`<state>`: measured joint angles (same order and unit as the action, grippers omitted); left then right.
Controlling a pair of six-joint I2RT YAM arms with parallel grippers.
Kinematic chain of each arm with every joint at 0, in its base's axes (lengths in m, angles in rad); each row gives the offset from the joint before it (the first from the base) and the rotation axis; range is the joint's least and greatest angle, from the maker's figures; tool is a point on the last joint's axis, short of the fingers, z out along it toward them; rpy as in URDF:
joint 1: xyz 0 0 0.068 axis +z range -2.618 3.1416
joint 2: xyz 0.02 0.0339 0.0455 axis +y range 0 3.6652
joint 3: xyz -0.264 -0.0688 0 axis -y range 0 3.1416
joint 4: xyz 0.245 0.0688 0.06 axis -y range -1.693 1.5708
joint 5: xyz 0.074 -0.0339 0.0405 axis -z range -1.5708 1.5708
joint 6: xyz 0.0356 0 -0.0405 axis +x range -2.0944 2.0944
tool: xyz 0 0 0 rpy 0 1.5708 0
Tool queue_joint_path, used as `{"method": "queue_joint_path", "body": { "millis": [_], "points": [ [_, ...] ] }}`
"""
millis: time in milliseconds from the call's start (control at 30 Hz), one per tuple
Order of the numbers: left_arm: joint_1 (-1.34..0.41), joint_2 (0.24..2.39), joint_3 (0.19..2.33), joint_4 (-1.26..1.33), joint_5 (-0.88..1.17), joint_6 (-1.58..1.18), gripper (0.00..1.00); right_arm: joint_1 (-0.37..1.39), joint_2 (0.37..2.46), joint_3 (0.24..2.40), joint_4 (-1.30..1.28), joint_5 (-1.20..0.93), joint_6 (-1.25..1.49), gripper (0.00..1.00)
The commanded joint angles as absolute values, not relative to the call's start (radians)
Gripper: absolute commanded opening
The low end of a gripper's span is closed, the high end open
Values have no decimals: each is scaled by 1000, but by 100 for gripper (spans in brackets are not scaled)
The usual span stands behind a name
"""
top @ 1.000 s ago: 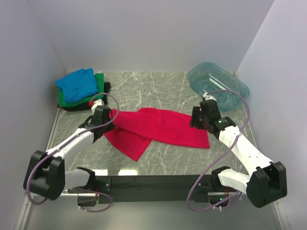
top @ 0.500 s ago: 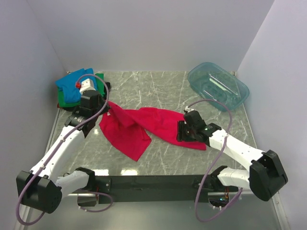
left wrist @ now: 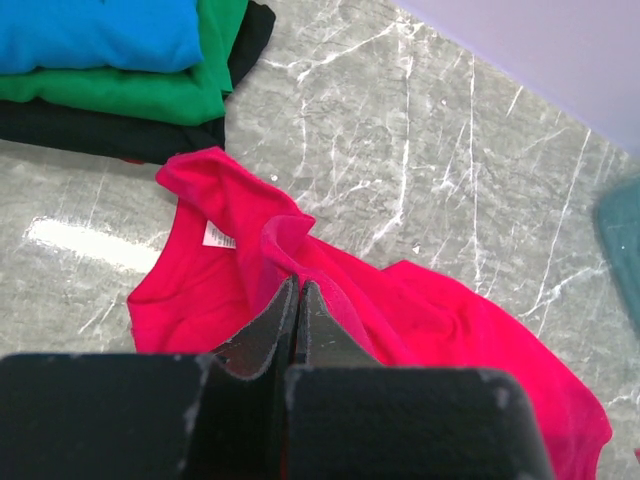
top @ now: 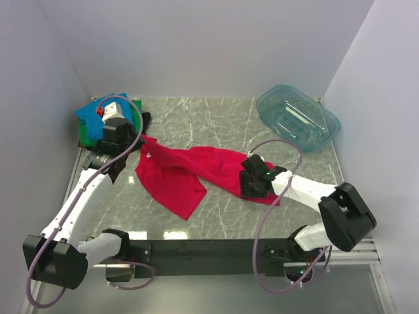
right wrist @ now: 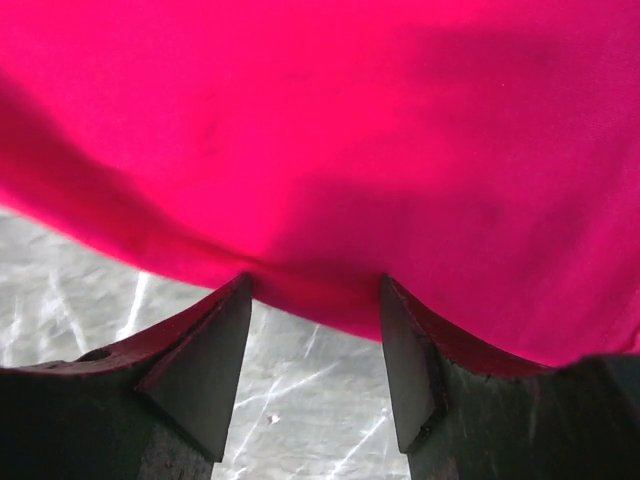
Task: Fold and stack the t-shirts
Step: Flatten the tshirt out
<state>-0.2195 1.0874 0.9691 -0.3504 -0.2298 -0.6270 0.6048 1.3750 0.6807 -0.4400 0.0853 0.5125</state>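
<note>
Pinches a raised fold of the red-pink t-shirt beside its collar with the left gripper, jaws pressed together. Lies rumpled on the counter, long axis slanting away from the folded stack of 3 tees, collar end nearest that stack. At the end farthest from the stack, right gripper, jaws spread, hem edge between the tips.

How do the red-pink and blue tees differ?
The red-pink tee lies spread; the blue tee is folded. The red-pink tee rests on the table; the blue tee tops the green tee and black tee. The left gripper pinches the red-pink tee, not the blue tee. Both are cloth.
</note>
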Motion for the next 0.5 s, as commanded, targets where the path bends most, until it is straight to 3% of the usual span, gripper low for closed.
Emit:
{"method": "queue_joint_path", "body": {
  "millis": [0,33,133,167,200,467],
  "points": [
    [-212,1051,1014,-342,-212,-604,0,614,1434,690,-391,109,531,61],
    [-210,1048,1012,-345,-212,-603,0,618,1443,690,-387,107,529,59],
    [-210,1031,1015,-354,-207,-601,1,621,1470,695,-391,115,523,33],
    [-210,1023,1020,-359,-206,-600,1,623,1460,698,-411,118,514,13],
    [-210,1011,1023,-362,-201,-600,1,624,1448,701,-428,132,512,2],
    [-209,907,1091,-425,-164,-581,1,695,1130,853,-707,166,534,0]
  ]
}}
